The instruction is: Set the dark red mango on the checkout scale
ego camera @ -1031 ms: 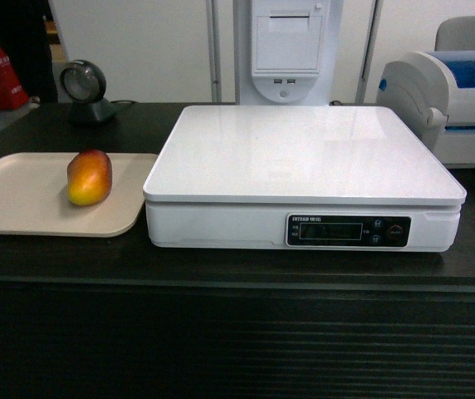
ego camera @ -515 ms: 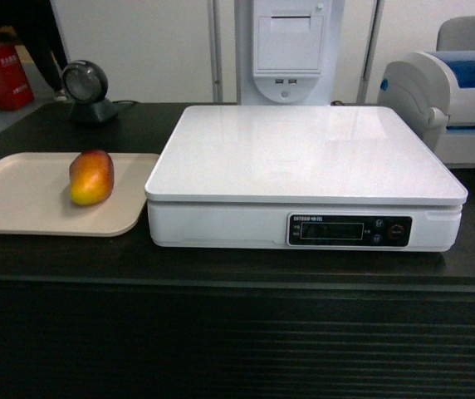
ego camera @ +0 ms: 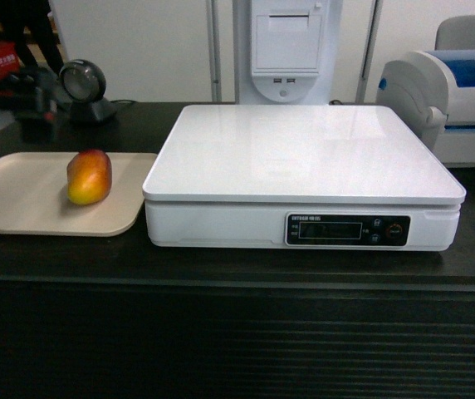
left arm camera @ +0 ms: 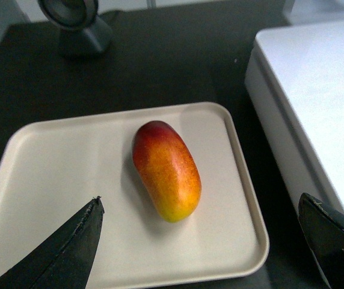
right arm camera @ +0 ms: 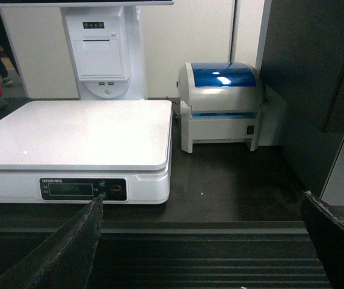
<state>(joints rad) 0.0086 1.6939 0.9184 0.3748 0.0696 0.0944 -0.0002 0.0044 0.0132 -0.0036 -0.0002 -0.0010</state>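
The oval dark red mango [left arm camera: 166,171], glossy and fading to orange-yellow at one end, lies alone on the flat beige rectangular tray [left arm camera: 52,174] with its raised rim; nothing else is in the tray, and the fruit rests nearer the right side of it, its red end toward 11 o'clock and its yellow end toward 5 o'clock in the left wrist view.

The left gripper [left arm camera: 205,241] hovers above the tray with its black fingers [left arm camera: 70,241] spread wide, holding nothing; the mango sits at about 12 o'clock from them.

To do the reach well, I judge the gripper should descend straight, centre on the fruit, and close across its narrow width, not along its length, because the smooth skin may slip; the pressure should be gentle.

The large white flat-topped scale [ego camera: 304,154] stands just beside the tray at 3 o'clock on the long black checkout counter [ego camera: 237,270]; its top is bare.

The right gripper [right arm camera: 205,241] waits in front of the counter, fingers wide and empty.
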